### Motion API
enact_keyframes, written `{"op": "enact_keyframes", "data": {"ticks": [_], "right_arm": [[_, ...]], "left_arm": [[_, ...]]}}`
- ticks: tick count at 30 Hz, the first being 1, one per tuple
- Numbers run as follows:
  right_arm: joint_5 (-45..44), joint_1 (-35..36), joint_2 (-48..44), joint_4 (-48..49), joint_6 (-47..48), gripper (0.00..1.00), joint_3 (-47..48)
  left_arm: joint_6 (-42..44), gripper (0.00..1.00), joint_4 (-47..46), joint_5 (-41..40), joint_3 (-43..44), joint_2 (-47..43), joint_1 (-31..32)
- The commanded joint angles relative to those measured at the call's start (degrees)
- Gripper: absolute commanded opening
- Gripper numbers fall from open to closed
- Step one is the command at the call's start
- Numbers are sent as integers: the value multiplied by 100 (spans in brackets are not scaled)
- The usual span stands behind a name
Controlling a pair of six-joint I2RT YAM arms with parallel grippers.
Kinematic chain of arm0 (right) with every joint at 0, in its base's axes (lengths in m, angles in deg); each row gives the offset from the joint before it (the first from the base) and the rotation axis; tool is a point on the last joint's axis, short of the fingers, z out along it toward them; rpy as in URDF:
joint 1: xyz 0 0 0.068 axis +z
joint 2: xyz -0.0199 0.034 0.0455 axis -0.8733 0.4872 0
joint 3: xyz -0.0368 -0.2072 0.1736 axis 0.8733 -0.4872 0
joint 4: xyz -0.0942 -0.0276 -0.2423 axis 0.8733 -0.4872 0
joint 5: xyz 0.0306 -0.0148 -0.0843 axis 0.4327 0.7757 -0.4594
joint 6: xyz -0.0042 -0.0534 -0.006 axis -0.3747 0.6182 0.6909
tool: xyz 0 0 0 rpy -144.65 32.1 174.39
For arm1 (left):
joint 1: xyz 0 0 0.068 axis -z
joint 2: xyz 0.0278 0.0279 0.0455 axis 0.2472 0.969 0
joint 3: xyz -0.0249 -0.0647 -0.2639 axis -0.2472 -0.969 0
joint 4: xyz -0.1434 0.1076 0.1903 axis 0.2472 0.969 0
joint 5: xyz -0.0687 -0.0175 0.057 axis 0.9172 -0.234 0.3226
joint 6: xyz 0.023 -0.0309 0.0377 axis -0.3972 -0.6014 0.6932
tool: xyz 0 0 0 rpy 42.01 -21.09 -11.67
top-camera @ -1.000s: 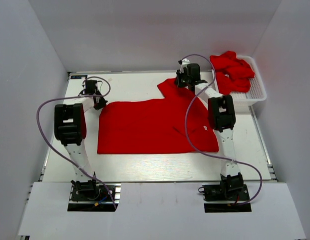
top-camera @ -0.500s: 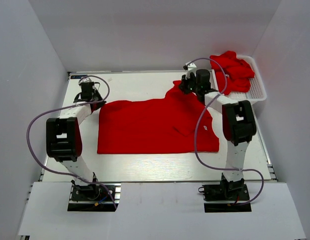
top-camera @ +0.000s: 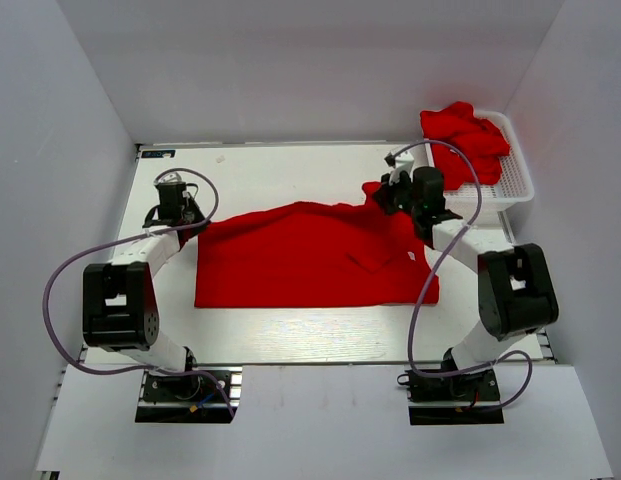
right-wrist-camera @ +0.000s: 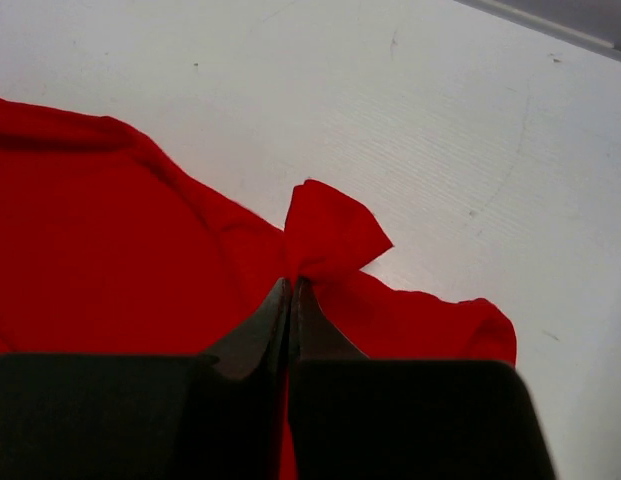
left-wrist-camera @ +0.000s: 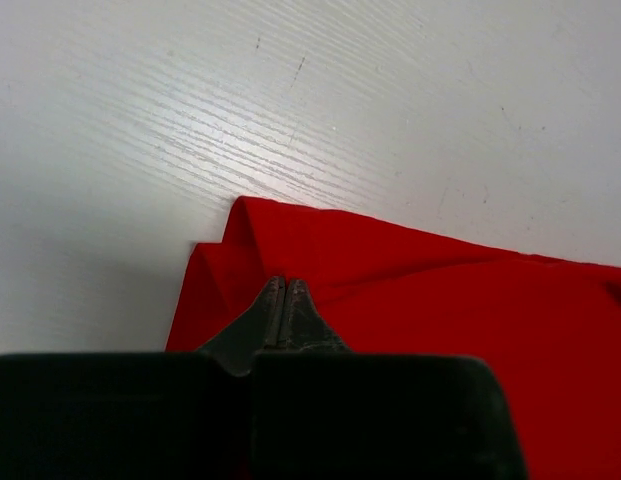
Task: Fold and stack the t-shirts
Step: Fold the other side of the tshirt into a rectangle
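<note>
On the white surface (top-camera: 270, 170), a red shirt (top-camera: 310, 258) lies spread out, gripped at both of its far corners.
At the shirt's far left corner, the left pincer (left-wrist-camera: 282, 285) is clamped together on a fold of the cloth, with red fabric lying on both sides of its tips. The shirt's body lies flat across the middle and its near edge runs straight. At the shirt's far right corner, the right pincer (right-wrist-camera: 292, 285) is clamped on a small bunched peak of cloth that stands up past its tips. Beyond the shirt's far right corner, a white mesh basket (top-camera: 520, 170) holds a heap of red shirts (top-camera: 468, 135).
</note>
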Motion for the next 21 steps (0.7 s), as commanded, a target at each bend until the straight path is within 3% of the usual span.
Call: {"op": "enact_keyframes", "data": {"ticks": [1, 13, 21], "right_arm": [[-173, -17, -565, 167, 14, 0, -313], [-630, -26, -1726, -115, -224, 0, -1448], [-797, -26, -2219, -326, -241, 0, -1686]], "left_arm": [[72, 0, -122, -53, -125, -474, 14], [81, 0, -8, -668, -248, -554, -92], [134, 0, 1, -564, 7, -509, -92]]}}
